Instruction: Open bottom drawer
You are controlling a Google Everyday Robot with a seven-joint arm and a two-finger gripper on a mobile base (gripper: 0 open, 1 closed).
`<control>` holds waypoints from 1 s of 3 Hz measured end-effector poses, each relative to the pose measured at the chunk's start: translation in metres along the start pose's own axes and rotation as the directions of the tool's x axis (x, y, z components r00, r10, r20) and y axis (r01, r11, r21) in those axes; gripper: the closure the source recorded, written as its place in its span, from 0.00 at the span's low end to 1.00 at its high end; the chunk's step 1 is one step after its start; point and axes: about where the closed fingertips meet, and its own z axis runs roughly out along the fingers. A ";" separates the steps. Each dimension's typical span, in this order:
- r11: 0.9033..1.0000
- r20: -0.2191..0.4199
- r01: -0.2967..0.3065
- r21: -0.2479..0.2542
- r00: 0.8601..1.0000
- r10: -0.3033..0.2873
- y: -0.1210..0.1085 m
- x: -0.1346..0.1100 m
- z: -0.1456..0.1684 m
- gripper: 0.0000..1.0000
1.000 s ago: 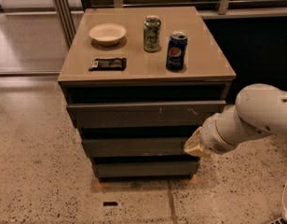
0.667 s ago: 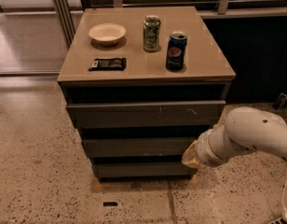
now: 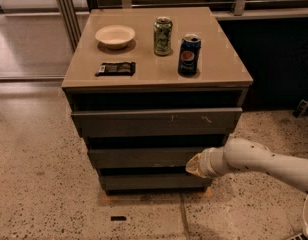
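Pale bowl point(image 3: 115, 35) seen near back-left corner of cabinet top. Green can point(image 3: 163, 35) placed mid-back, writing unreadable. Blue can point(image 3: 189, 54) (Pepsi logo made out) toward right edge. Bottom drawer point(image 3: 149, 182) set lowest. Gripper point(image 3: 194, 165) held just above its right end; grip state cannot be told.

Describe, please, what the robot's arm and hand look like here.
The arm is a white rounded tube with small dark specks and a ringed collar at the wrist. The hand is a pale yellowish tip, just above the bottom drawer.
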 end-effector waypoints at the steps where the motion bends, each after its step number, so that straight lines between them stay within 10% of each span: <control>1: 0.999 0.020 -0.046 -0.001 0.999 0.046 -0.020 0.035 0.067 1.00; 3: 0.995 0.030 -0.087 -0.039 0.996 0.088 -0.004 0.050 0.098 1.00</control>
